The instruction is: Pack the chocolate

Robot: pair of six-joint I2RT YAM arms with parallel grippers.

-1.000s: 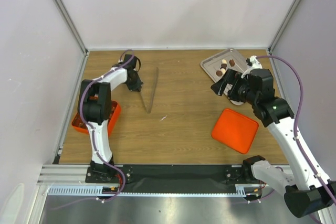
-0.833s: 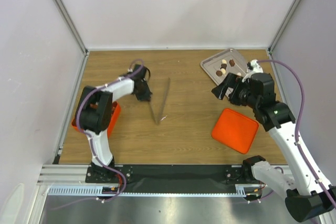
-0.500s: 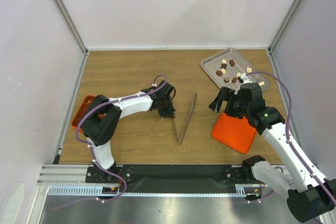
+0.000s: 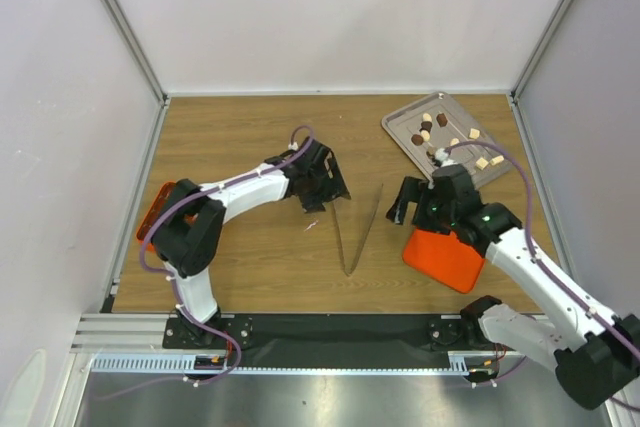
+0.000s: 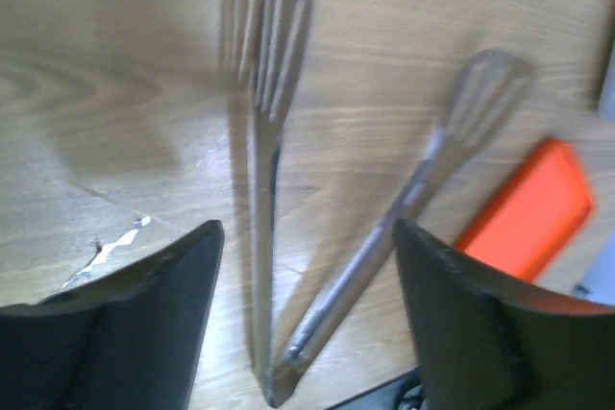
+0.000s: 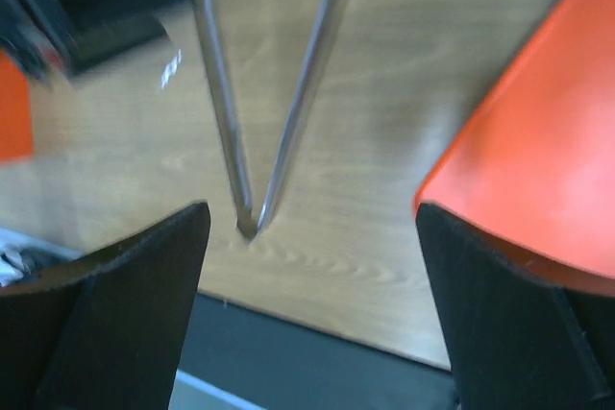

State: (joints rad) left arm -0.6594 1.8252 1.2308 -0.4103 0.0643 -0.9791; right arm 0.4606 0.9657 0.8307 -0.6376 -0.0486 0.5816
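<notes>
Two sets of fingers open around the tongs, chocolate on the far tray

Both arms reach toward the middle of the bench [image 4: 230, 137], where a pair of thin metal tongs [image 5: 264, 189] lies flat in a narrow V, hinge toward the near edge and slotted tips pointing away. The left fingers [image 4: 322, 187] sit just left of the tong tips. In the left wrist view they stand wide apart with nothing clamped between them, and the tongs lie on the wood below the gap. The right fingers [image 4: 405, 205] hover just right of the tongs, spread wide and gripping nothing. The right wrist view shows the hinge end of the tongs between the two black pads, resting on the bench.

All the chocolate [image 4: 426, 127] is on a shallow metal tray [image 4: 398, 122] at the far right corner of the bench, well apart from both sets of fingers. It is a loose scatter of dark brown and cream pieces, none in any grip. An orange lid [image 4: 447, 259] lies flat near the right arm, partly under it. An orange box [image 4: 150, 217] sits at the left edge of the bench, mostly hidden behind the left arm.
</notes>
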